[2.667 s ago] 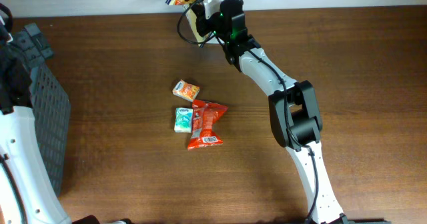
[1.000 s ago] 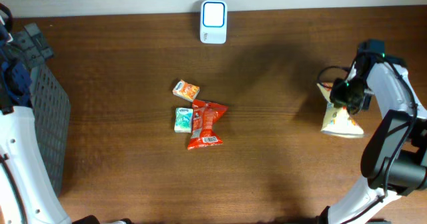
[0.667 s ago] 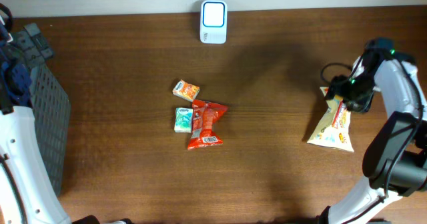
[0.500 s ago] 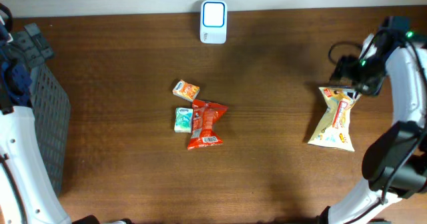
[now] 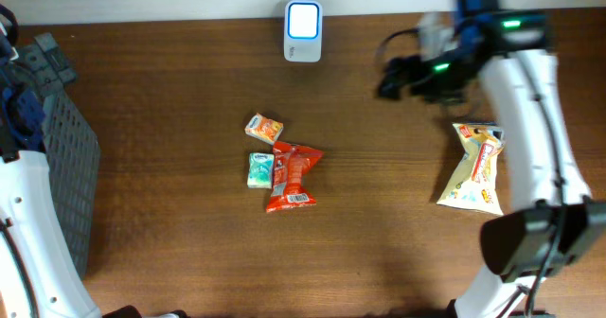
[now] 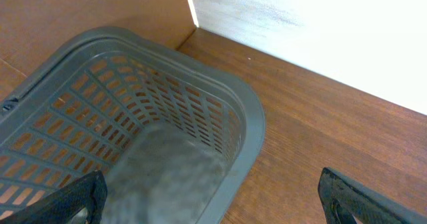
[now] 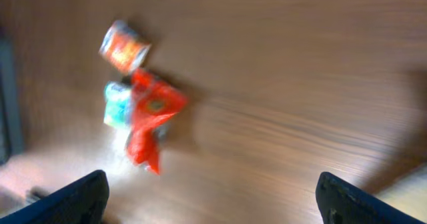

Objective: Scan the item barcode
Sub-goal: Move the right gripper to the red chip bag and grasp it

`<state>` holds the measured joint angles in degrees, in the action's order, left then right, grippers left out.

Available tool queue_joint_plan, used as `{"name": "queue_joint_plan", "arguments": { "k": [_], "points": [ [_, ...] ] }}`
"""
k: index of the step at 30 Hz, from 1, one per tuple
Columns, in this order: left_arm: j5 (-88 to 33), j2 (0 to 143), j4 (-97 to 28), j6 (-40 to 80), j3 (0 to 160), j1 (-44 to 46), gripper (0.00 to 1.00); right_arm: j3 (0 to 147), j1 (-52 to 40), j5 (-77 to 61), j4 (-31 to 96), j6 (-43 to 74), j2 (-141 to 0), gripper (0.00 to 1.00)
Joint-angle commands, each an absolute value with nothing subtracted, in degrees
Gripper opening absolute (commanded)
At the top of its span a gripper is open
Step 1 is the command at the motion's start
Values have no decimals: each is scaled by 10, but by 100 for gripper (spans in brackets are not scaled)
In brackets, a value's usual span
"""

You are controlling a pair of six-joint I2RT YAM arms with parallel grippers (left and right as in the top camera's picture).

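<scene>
I see a table (image 5: pixel 170 261) of brown wood, smooth and mostly matt, with a fine grain. The basket (image 6: pixel 250 127) looks like matt grey plastic, its walls pierced with slots. The red snack packet (image 5: pixel 291 176) and the yellow snack bag (image 5: pixel 473 171) are crinkled film with a slight sheen. The orange box (image 5: pixel 264 128) and the teal pack (image 5: pixel 259 169) look like printed card, though I can't be sure. The scanner (image 5: pixel 303 19) is smooth white plastic with a glossy window. The right arm (image 5: pixel 527 110) has a smooth white shell. The wall (image 6: pixel 320 31) is white and faintly rough.
</scene>
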<state>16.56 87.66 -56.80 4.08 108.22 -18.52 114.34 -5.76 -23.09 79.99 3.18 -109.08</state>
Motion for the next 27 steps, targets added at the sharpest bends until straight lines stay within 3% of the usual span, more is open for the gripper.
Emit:
{"name": "queue_joint_plan", "arguments": {
  "k": [1, 12, 17, 23, 27],
  "points": [
    [168, 876, -567, 36, 1082, -187, 99, 1069, -136, -251, 756, 25, -1124, 99],
    [168, 876, -567, 36, 1082, -187, 99, 801, -255, -354, 411, 91, -1145, 100],
    [168, 876, -567, 36, 1082, -187, 99, 712, -256, -356, 275, 189, -1145, 84],
    [168, 876, -567, 36, 1082, -187, 99, 688, -255, -356, 243, 215, -1145, 77],
    [168, 876, -567, 36, 1082, -187, 99, 688, -256, -356, 209, 215, -1145, 78]
  ]
}}
